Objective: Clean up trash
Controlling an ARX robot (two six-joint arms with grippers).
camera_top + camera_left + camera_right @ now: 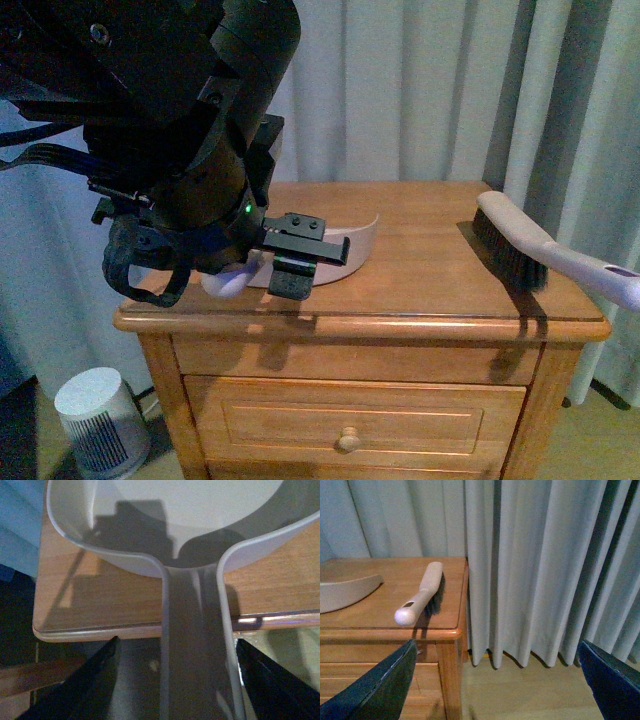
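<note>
No white wad of trash shows in any view; my left arm hides much of the nightstand top in the front view. The pinkish-beige dustpan (352, 245) lies on the nightstand, its long handle (192, 645) reaching past the front edge. My left gripper (185, 690) is open with one jaw on each side of the handle and not touching it; it shows in the front view (225, 285) too. My right gripper (495, 690) is open and empty, off the nightstand's right side above the floor. It is out of the front view.
A hand brush (520, 245) with dark bristles lies at the right of the wooden nightstand (400, 325), its handle past the edge; it also shows in the right wrist view (422, 595). Grey curtains (540, 570) hang behind and to the right. A small white appliance (95, 420) stands on the floor at left.
</note>
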